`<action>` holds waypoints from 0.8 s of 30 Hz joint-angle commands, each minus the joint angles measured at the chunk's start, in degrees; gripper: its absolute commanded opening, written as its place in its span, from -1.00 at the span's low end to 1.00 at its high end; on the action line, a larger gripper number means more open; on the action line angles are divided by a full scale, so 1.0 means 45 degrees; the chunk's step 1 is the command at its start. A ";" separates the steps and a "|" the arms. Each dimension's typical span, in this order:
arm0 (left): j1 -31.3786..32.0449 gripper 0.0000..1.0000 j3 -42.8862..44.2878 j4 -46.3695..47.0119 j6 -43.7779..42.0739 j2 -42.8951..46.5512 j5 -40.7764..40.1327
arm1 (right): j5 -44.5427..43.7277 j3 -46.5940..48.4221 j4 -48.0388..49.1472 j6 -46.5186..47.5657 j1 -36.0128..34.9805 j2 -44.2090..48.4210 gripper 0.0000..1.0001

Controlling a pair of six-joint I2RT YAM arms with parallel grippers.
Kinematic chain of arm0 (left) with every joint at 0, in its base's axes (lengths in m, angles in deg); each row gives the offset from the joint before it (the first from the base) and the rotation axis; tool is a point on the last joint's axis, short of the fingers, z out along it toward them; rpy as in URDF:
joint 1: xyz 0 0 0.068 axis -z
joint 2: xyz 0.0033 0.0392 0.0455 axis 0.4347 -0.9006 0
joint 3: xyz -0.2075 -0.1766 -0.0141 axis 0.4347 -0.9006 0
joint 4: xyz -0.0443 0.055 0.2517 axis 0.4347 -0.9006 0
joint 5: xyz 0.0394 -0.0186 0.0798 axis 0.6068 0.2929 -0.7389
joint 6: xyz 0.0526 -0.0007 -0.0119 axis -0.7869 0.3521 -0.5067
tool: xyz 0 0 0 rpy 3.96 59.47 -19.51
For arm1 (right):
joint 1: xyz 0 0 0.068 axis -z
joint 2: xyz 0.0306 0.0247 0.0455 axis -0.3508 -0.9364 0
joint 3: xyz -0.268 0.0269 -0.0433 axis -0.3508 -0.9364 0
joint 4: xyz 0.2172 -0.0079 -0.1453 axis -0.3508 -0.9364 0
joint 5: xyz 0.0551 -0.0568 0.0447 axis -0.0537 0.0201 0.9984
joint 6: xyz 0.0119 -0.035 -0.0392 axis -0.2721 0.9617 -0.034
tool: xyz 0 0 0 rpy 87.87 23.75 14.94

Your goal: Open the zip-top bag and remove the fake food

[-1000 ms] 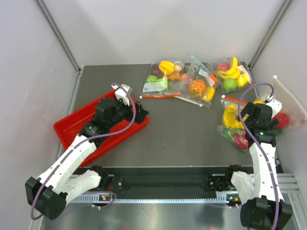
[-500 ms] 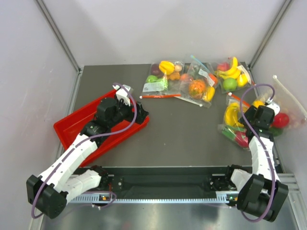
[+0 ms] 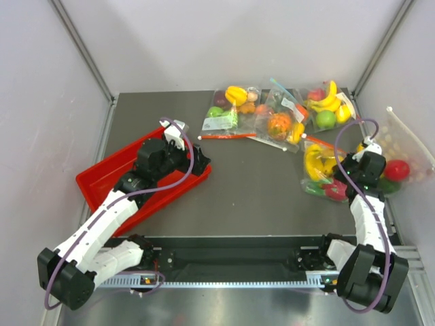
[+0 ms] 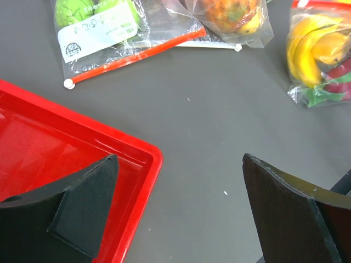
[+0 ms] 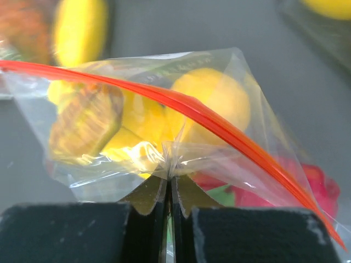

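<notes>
The zip-top bag (image 3: 321, 175) lies at the right of the table, crumply and clear, its red-orange zip strip (image 5: 219, 118) running across the right wrist view. Inside it are a yellow banana (image 3: 313, 161), a rounded yellow-orange fruit (image 5: 211, 94) and a pink-red dragon fruit (image 3: 335, 191). My right gripper (image 5: 170, 183) is shut on a pinch of the bag's clear plastic just below the strip. My left gripper (image 3: 201, 163) hangs open over the near corner of the red tray (image 3: 92, 182), far from the bag, with nothing between its fingers (image 4: 90, 189).
Three other clear bags of plastic fruit (image 3: 231, 109) (image 3: 280, 125) (image 3: 327, 105) lie along the back edge. A dotted pouch with a white cord (image 3: 402, 146) leans at the right wall. Grey walls close in the left, back and right sides.
My right gripper has shut on the bag's plastic and pulled the bag a little to the left. The left arm has barely moved.
</notes>
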 commanded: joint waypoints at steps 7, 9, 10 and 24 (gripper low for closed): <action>0.0251 0.97 0.0380 0.1477 -0.0218 -0.0170 0.0545 | 0.3638 0.1705 -0.1485 0.1022 -0.3588 0.1491 -1.00; 0.0406 0.98 0.0419 0.1732 -0.0257 -0.0267 0.0915 | 0.3737 0.1863 -0.1585 0.1141 -0.4427 0.1393 -1.00; 0.0484 0.98 0.0439 0.1985 -0.0315 -0.0365 0.1033 | 0.3873 0.1903 -0.1604 0.1257 -0.5089 0.1315 -0.99; 0.2340 0.96 0.1787 0.3549 -0.2190 -0.3235 0.2419 | 0.4342 0.1552 -0.0315 0.1375 -0.8297 -0.0112 -1.00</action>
